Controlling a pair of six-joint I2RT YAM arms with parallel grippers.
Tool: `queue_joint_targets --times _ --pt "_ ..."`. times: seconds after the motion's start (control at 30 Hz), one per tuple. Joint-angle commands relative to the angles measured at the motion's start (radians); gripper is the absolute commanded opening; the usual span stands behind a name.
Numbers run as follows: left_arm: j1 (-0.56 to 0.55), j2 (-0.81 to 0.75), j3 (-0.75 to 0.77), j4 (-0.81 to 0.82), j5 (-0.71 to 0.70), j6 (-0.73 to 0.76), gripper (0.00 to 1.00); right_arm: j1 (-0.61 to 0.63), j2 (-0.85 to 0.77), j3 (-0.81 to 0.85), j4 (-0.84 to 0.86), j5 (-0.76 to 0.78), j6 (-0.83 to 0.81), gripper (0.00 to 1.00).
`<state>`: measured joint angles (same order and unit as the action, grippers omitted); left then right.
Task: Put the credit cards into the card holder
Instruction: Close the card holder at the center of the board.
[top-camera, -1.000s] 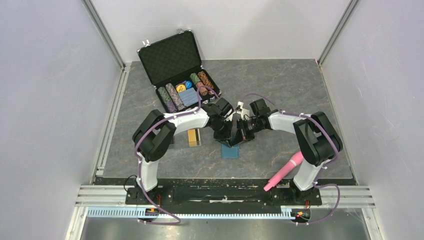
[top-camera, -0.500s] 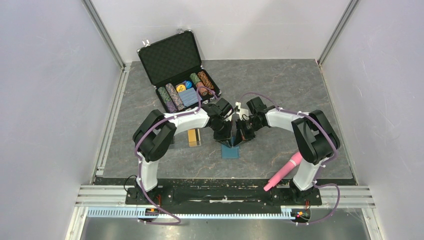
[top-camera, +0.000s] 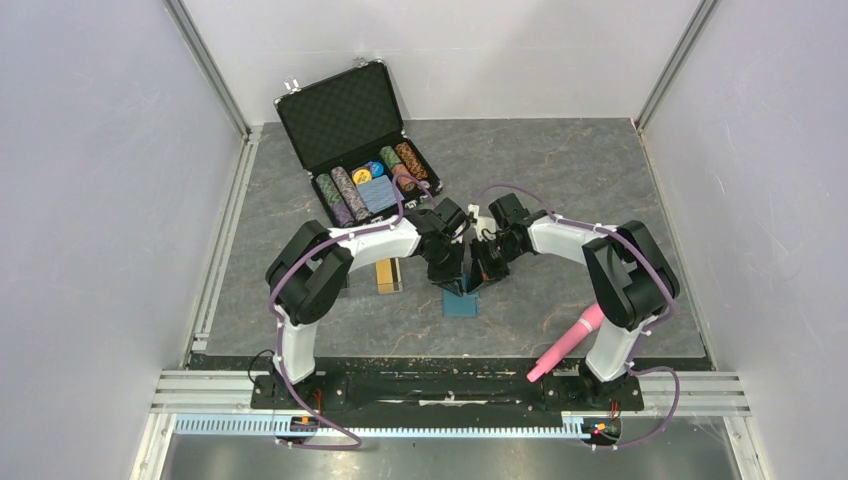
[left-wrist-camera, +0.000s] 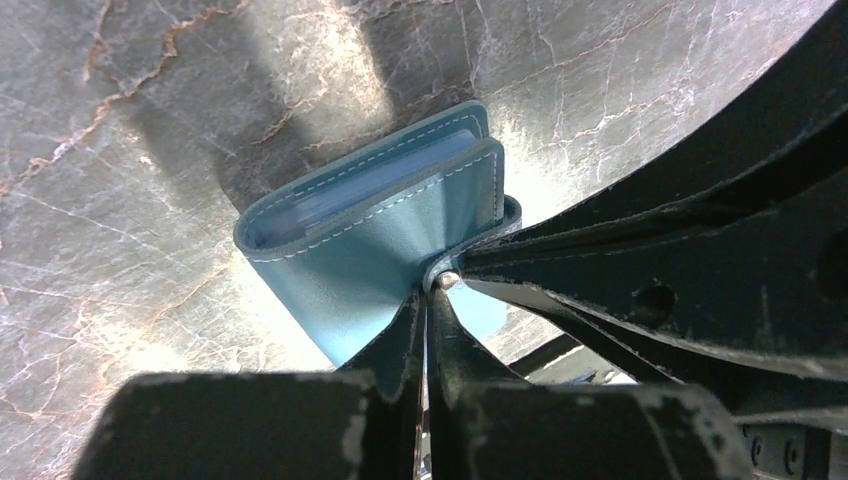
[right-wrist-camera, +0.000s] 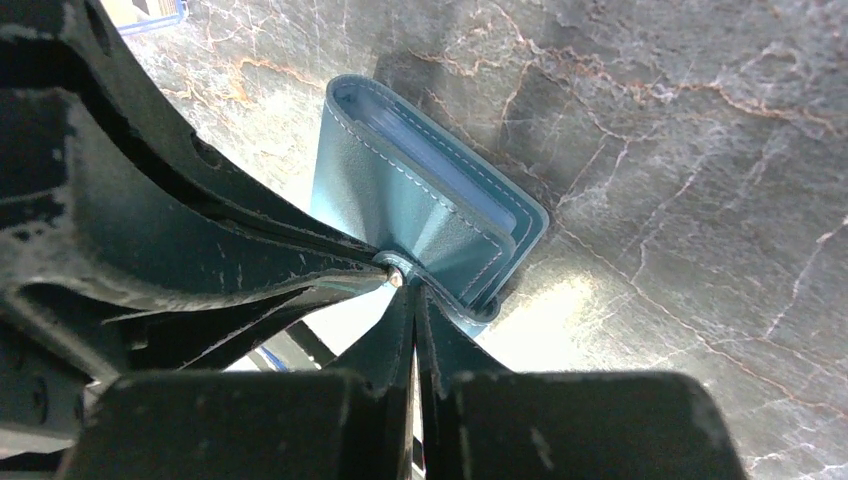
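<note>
The teal card holder (top-camera: 462, 303) lies on the grey table between the two arms, folded, with its snap flap lifted. It shows in the left wrist view (left-wrist-camera: 370, 235) and the right wrist view (right-wrist-camera: 400, 200). My left gripper (top-camera: 449, 277) (left-wrist-camera: 431, 292) and my right gripper (top-camera: 481, 275) (right-wrist-camera: 409, 290) meet over it from opposite sides. Both are shut on the flap beside the small metal snap. The credit cards (top-camera: 388, 275), gold-orange with a dark stripe, lie left of the left gripper. A pale blue card pocket shows inside the fold.
An open black briefcase (top-camera: 345, 115) with rows of poker chips stands at the back left. A pink tool (top-camera: 567, 343) lies by the right arm's base. A blue-edged clear box corner (right-wrist-camera: 150, 10) shows in the right wrist view.
My right gripper has turned a little, still against the left one over the card holder. The left arm and the cards have hardly moved.
</note>
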<state>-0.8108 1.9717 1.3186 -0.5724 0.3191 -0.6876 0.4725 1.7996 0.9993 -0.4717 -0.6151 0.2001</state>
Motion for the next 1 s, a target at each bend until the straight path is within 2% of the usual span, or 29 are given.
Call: queue_joint_targets --times 0.0,0.17,0.4,0.97 --pt "-0.092 0.083 -0.048 -0.064 -0.104 0.081 0.02 0.096 0.035 -0.110 0.008 0.257 -0.149 0.00" --pt "-0.093 0.026 -0.085 -0.008 -0.105 0.074 0.02 0.095 -0.061 -0.160 0.104 0.211 -0.099 0.00" --pt "-0.091 -0.067 -0.099 0.043 -0.129 0.079 0.02 0.089 -0.165 -0.142 0.200 0.121 0.005 0.00" --pt "-0.091 -0.110 -0.065 0.045 -0.129 0.074 0.02 0.072 -0.207 -0.136 0.279 0.046 0.038 0.00"
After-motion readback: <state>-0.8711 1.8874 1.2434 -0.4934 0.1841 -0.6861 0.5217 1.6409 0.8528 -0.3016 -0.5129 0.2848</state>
